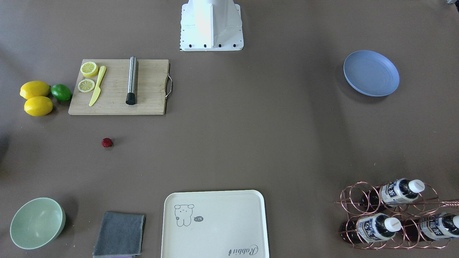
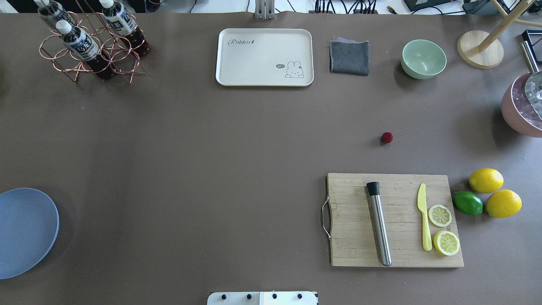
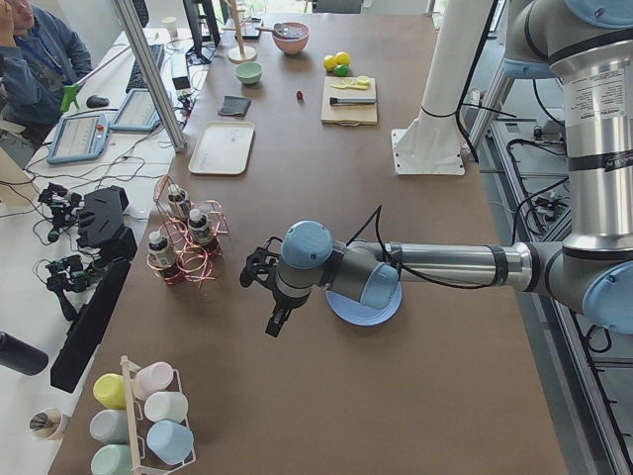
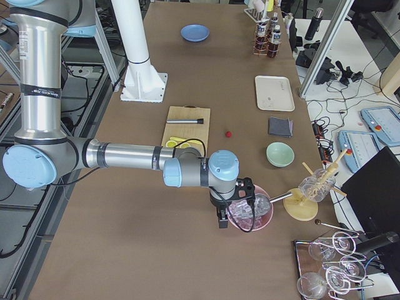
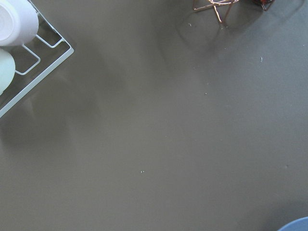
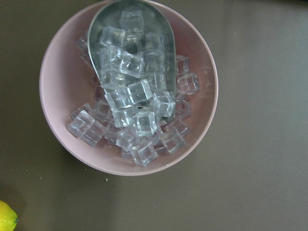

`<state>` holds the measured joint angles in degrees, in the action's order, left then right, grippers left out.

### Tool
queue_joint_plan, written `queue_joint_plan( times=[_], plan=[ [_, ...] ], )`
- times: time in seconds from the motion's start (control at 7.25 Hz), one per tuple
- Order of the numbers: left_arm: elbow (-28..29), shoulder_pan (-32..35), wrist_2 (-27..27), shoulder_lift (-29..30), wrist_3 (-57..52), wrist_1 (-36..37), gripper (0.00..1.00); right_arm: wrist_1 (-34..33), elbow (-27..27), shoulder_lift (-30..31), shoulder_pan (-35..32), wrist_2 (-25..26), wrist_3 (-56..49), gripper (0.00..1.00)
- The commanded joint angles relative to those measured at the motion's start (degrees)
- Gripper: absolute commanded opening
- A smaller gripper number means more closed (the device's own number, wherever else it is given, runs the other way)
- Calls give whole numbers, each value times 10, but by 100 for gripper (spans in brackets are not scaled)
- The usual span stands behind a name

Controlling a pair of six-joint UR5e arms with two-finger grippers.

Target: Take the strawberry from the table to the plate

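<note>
- Strawberry (image 1: 107, 142) lies on table (image 1: 251, 143), near cutting board (image 1: 150, 86), well apart from blue plate (image 1: 371, 73).
- Cream tray (image 2: 264, 57) reads "Rabbit".
- Left end effector (image 3: 273, 322), right end effector (image 4: 221, 220): both empty.

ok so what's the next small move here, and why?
Probably swing the right gripper from above the pink ice bowl toward the strawberry. It lies loose on the table beyond the cutting board, on the robot's right; the plate sits empty at the far left.
</note>
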<state>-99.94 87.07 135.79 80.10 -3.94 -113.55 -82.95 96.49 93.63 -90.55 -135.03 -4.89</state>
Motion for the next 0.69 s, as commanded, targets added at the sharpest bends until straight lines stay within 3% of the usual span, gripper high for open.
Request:
queue_joint_plan(
  times=[0.0,0.28,0.55],
  plan=[
    [6,-11,0,-2,-2,-11,100,82,3,1,12,-19,19,100],
    [53,-23,38,-8,10,-12,98,135,5,15,36,-35,129,100],
    [59,-50,49,-67,59,-91,98,185,3,50,46,-37,146,100]
  ],
)
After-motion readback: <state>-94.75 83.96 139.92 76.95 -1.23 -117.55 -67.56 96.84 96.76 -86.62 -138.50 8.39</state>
